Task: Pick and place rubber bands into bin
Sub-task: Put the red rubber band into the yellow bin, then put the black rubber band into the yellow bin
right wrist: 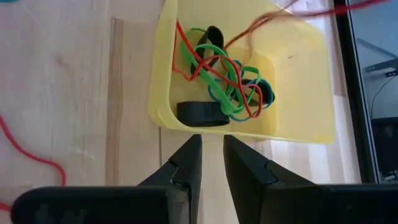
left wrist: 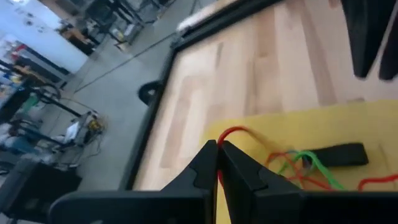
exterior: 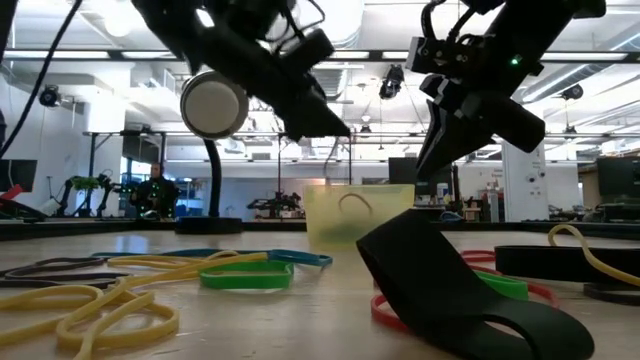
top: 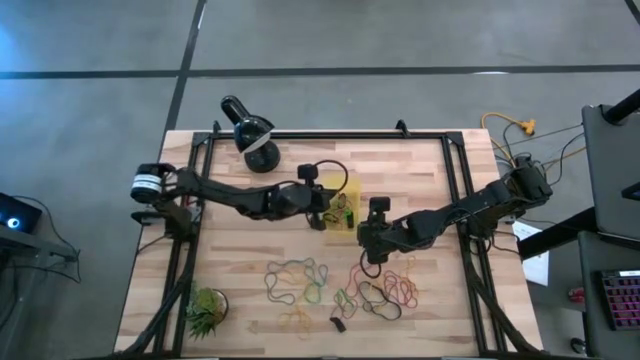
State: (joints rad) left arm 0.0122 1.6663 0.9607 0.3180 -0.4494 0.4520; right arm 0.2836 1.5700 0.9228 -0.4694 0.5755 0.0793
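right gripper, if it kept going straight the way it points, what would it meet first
Probably the near wall of the yellow bin, just ahead of the right gripper; right behind that wall lies a black band. How high the gripper rides is unclear.

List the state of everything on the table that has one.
left pincer: shut on a red rubber band, above the bin
right pincer: fingers slightly apart, empty
bin: upright, holding several bands
rubber bands on table: loose, scattered
lamp: unlit

Left hand (top: 322,215) over bin (top: 352,186) blocks access; table front (top: 420,330) w/ free room.
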